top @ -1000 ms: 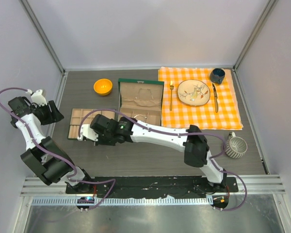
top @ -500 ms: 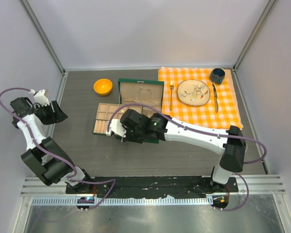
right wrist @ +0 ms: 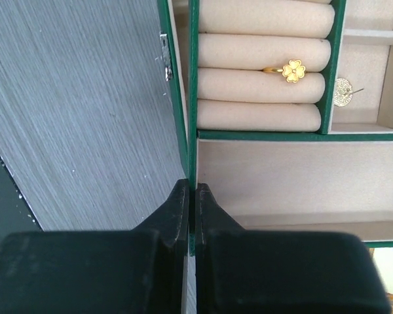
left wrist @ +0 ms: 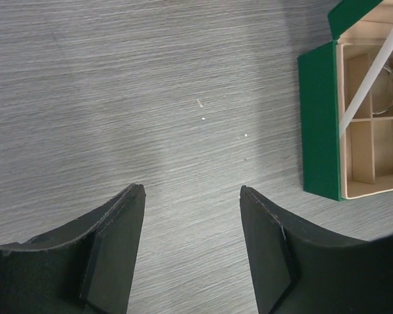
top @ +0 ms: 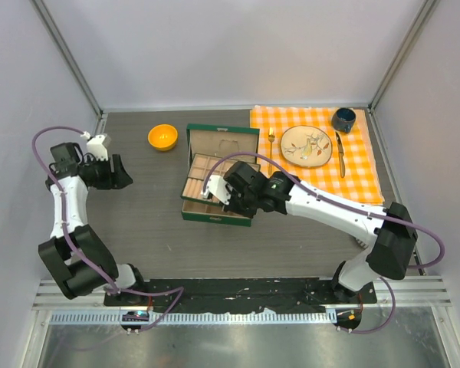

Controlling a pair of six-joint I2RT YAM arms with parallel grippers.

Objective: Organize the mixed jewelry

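Rightward went the tray (right wrist: 192, 98) with my right gripper (right wrist: 191, 190), now pinched tight on its green wall. A gold clover ring (right wrist: 292, 69) sits at 1 o'clock from there. My left gripper (left wrist: 190, 190) hangs spread above the table (left wrist: 118, 78).

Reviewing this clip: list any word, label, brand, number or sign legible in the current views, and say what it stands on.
No legible text in any view.
plate: painted motifs only, no lettering.
round gold piece: embossed face, too small to read.
green tray, pinched by the right end effector: plain, no label.
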